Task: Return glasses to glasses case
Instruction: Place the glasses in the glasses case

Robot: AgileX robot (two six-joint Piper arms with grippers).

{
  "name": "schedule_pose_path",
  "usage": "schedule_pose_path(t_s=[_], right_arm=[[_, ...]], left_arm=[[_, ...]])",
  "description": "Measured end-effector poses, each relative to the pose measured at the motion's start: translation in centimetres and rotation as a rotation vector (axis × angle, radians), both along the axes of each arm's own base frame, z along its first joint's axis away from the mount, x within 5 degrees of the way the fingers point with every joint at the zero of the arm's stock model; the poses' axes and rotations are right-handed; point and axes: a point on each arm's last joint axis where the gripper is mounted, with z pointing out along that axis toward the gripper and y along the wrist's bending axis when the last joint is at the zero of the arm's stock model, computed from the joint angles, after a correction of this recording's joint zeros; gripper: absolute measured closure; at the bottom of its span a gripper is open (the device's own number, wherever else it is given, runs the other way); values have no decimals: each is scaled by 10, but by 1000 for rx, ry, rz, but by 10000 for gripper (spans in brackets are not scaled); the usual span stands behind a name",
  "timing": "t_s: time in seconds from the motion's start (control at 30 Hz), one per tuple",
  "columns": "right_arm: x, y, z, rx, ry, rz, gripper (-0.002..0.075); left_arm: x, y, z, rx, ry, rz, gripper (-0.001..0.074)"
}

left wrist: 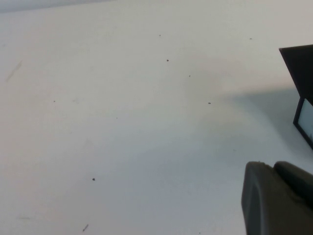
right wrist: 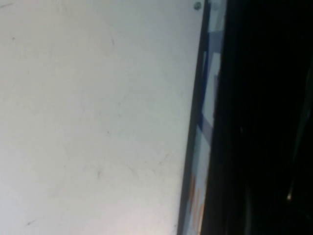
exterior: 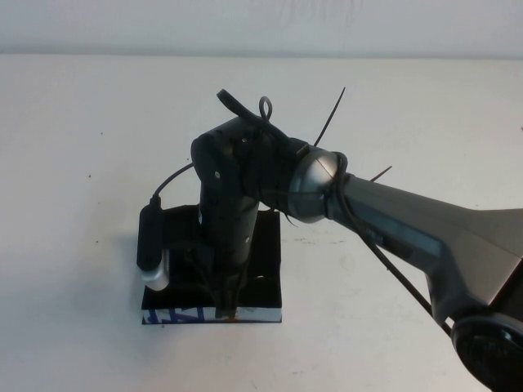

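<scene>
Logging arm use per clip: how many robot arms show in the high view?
1: the right arm reaches in from the right, its right gripper low over the glasses case. The left gripper appears only in its wrist view.

My wrist camera sits close over the glasses case (right wrist: pixel 264 122), its blue, white and orange edge meeting the pale table (right wrist: pixel 93 117).

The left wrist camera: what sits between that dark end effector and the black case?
Nothing: in the left wrist view only bare white table separates the left end effector from the glasses case.
</scene>
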Motion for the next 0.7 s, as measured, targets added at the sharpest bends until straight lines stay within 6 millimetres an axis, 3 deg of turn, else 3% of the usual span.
schedule_pose_path(t_s=[0.27,0.37,0.57,0.7], right_arm=[[0,0,3,5,-4,0,515],[-1,-2,9,12,-16,1,493],[-3,-8,38,40,-68,-48,485],[-5,-16,63,60,-105,-176,486]], left_arm=[[0,0,0,0,0,0,735],[0,0,0,0,0,0,735],[0,0,0,0,0,0,735],[0,0,0,0,0,0,735]])
